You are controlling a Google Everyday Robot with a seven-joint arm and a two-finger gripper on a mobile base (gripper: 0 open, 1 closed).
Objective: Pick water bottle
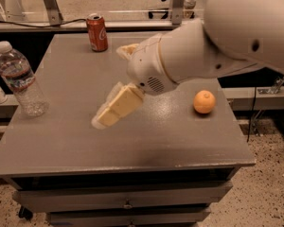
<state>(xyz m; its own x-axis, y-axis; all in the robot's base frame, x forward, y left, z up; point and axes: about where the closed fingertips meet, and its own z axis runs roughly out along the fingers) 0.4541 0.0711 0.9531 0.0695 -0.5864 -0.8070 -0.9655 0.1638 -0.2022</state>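
Empty at mid-frame, its jaws fully open, the cream gripper (114, 109) could topple the clear ribbed plastic water bottle (20, 82) at far left by arriving off-centre.

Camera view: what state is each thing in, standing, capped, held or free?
water bottle: upright, capped, not held, at the left edge of the table.
soda can: upright, at the back.
orange: resting free, at the right.
gripper: open, empty, above the table's middle.
drawers: shut.
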